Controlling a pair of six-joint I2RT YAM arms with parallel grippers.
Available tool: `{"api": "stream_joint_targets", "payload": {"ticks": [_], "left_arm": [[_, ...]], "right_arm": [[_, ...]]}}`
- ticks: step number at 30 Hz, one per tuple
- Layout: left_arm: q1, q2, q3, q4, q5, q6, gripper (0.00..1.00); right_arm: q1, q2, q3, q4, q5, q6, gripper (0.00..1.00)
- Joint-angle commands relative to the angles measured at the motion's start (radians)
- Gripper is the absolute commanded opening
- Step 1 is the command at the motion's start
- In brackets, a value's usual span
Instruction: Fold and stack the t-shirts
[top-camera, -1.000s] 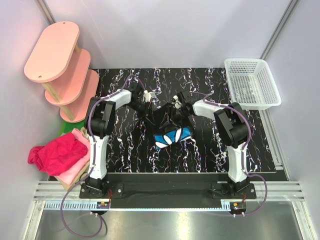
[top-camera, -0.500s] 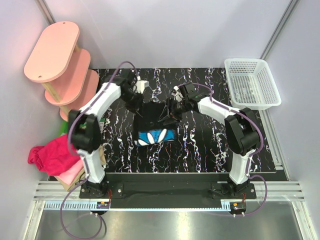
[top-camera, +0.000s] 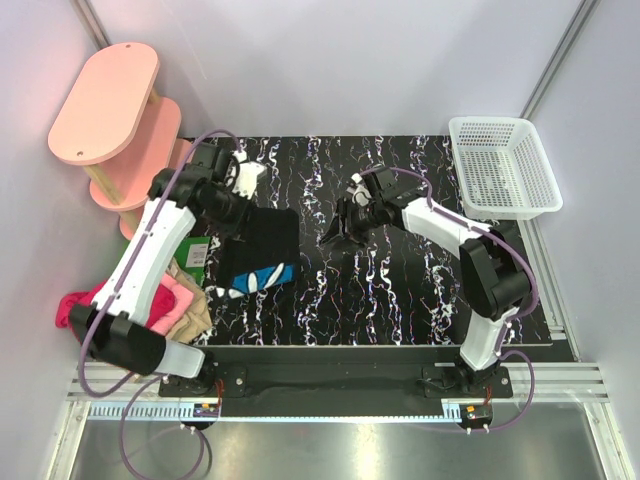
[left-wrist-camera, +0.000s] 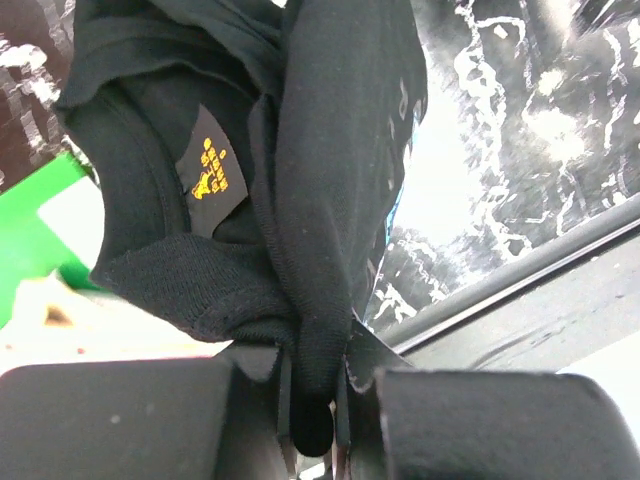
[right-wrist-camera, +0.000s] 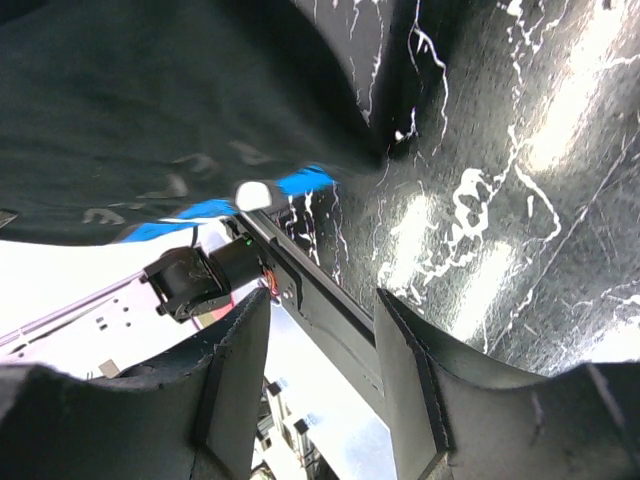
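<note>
**Tech:** State of left gripper (left-wrist-camera: 312, 400)?

**Manual:** Clamped on a bunched fold of the black t-shirt (top-camera: 262, 238), beside the collar label. Trailing over the left part of the table (top-camera: 400, 300), near the tan t-shirt (top-camera: 193, 314).

**Tech:** And of right gripper (top-camera: 343, 228)?

**Manual:** Spread apart, empty, clear of the cloth.

**Tech:** Likely faults?

**Manual:** Unfolding or skewed landing, owing to the single-point hold. Slipping out of the thin pinch. Snagging on the green packet (top-camera: 197, 255).

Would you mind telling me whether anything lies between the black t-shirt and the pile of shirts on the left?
Yes: a green packet lies flat between the black t-shirt held by the left gripper and the pile.
</note>
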Motion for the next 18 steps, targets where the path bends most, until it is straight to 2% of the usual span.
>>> {"api": "stream_joint_targets", "payload": {"ticks": [1, 6, 13, 18], "left_arm": [[0.03, -0.134, 0.012, -0.053, -0.093, 0.026, 0.0], [0.156, -0.211, 0.029, -0.12, -0.09, 0.079, 0.0], [0.303, -0.339, -0.033, -0.174, -0.078, 0.167, 0.0], [0.508, -0.39, -0.069, -0.205, -0.005, 0.268, 0.0]], "right_arm": [[0.006, -0.077, -0.032, 0.005, 0.021, -0.018, 0.53], [-0.004, -0.119, -0.064, 0.005, 0.023, -0.026, 0.53], [-0.014, -0.15, -0.096, 0.003, 0.015, -0.037, 0.53], [-0.019, -0.159, -0.108, 0.0, 0.011, -0.041, 0.53]]}}
